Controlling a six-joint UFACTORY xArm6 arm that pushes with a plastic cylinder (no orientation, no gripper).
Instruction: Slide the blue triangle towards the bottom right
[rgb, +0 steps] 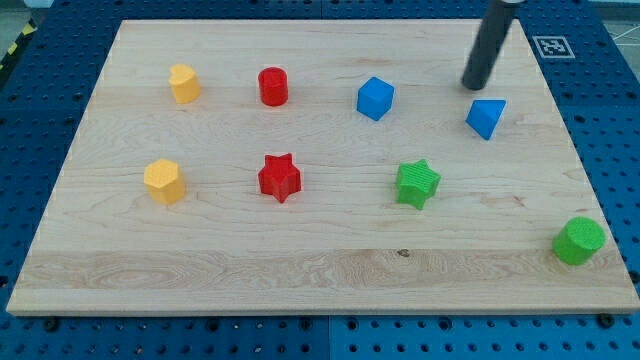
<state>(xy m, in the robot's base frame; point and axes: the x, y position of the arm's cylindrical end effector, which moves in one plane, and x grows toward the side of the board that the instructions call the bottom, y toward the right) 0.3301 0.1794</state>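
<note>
The blue triangle (486, 117) lies on the wooden board (320, 270) at the view's upper right. My tip (473, 86) stands just above and slightly left of it, a small gap apart, not touching. The dark rod rises from the tip to the view's top edge.
A blue cube (375, 98) sits left of the triangle. A green star (417, 184) and a green cylinder (579, 241) lie lower right. A red cylinder (273, 86), a red star (279, 177) and two yellow blocks (184, 84) (164, 181) lie to the left.
</note>
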